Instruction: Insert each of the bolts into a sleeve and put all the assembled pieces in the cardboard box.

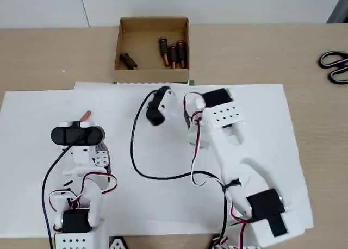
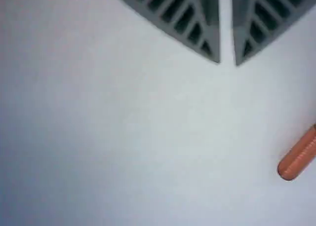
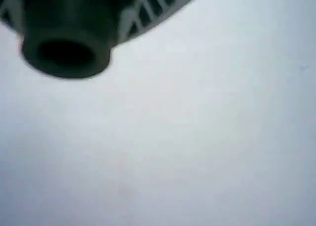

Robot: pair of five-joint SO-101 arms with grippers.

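Right jaws pinched a black sleeve (image 3: 64, 51); one bolt (image 2: 297, 159) lay loose by the left jaws.

The right jaws held the sleeve over the white paper sheet (image 1: 32, 151), near the front wall of the cardboard box (image 1: 119, 42), with its open end towards the wrist camera. The left jaws were drawn almost together, with a thin slit between them and nothing in it, low over the sheet. The orange bolt lay on the paper just beside them, untouched. Four assembled pieces (image 1: 173, 53) lay inside the box, three together and one apart. Scissors (image 1: 334, 67) rested on the tabletop to the right of the paper.
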